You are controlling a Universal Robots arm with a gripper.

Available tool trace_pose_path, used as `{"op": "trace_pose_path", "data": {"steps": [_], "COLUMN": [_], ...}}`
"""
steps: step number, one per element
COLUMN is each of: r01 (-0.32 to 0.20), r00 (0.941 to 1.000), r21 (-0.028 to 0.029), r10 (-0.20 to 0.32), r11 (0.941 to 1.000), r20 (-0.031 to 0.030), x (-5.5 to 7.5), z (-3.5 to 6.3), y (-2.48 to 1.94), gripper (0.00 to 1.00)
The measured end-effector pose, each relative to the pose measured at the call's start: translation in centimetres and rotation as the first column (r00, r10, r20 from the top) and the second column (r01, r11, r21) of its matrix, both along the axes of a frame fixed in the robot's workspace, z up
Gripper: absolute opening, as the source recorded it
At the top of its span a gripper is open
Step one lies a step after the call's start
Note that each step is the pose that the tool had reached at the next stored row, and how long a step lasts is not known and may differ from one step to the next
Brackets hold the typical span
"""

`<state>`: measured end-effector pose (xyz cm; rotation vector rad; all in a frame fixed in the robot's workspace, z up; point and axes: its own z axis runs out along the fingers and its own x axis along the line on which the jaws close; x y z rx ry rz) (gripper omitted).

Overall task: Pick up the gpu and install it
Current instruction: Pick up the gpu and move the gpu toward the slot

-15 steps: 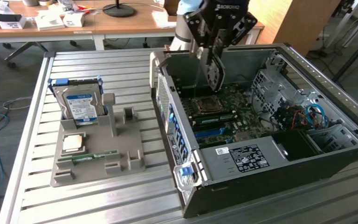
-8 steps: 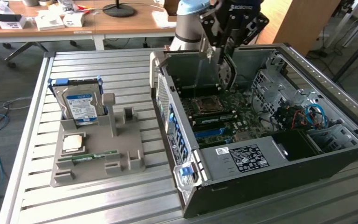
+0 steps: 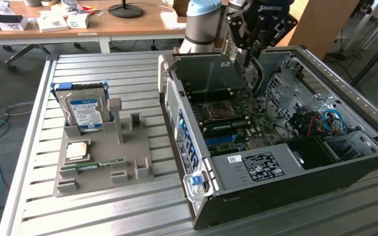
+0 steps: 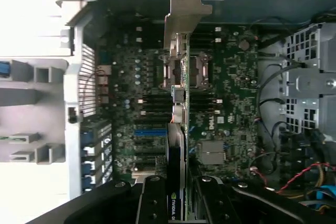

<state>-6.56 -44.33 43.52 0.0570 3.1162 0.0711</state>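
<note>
Jaws clenched on the gpu [image 4: 177, 140], card pinched edge-on between them. Its long axis runs straight out from the jaws, metal bracket [image 4: 185, 11] at the far end. Card hangs over the motherboard [image 4: 231, 77] inside the open computer case [image 3: 346, 162], apparently unseated.

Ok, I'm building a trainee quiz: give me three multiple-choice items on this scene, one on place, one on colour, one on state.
1. Where is the gpu? A on the floor; B over the open computer case; C on the desk.
2. The label on the hard drive is: A red; B green; C blue and white.
3. The gpu is: A clamped between the fingers; B lying flat; C standing in a holder.
Answers: B, it hangs above the case's interior; C, blue and white show on it; A, fingers flank its edge.
</note>
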Motion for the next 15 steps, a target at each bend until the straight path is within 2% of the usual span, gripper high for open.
{"op": "trace_pose_path", "data": {"steps": [15], "r01": [0.000], "r00": [1.0000], "r21": [0.0000], "r10": [0.000], "r11": [1.0000], "r20": [0.0000], "x": [5.1], "z": [0.00], "y": [0.00], "gripper": [0.26]}}
